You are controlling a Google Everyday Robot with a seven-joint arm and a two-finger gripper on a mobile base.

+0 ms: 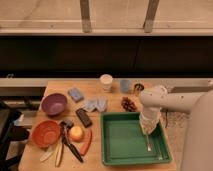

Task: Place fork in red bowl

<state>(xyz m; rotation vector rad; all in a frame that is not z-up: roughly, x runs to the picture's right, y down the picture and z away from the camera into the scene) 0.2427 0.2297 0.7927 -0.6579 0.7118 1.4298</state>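
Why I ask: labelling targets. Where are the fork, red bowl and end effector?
fork point(148, 144), camera view, visible shaft
red bowl point(46, 134), camera view, bare inside
end effector point(147, 132), camera view, its tip, down in the tray point(122, 142) at the fork

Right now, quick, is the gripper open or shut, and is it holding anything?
Gripper: shut on the upper end of the fork, low inside the green tray.

So the arm point(172, 100) sticks out sideways from the body, then bends and drops straight down. The gripper point(148, 132) hangs low at the bottom end, pointing down, fingers pinched together.
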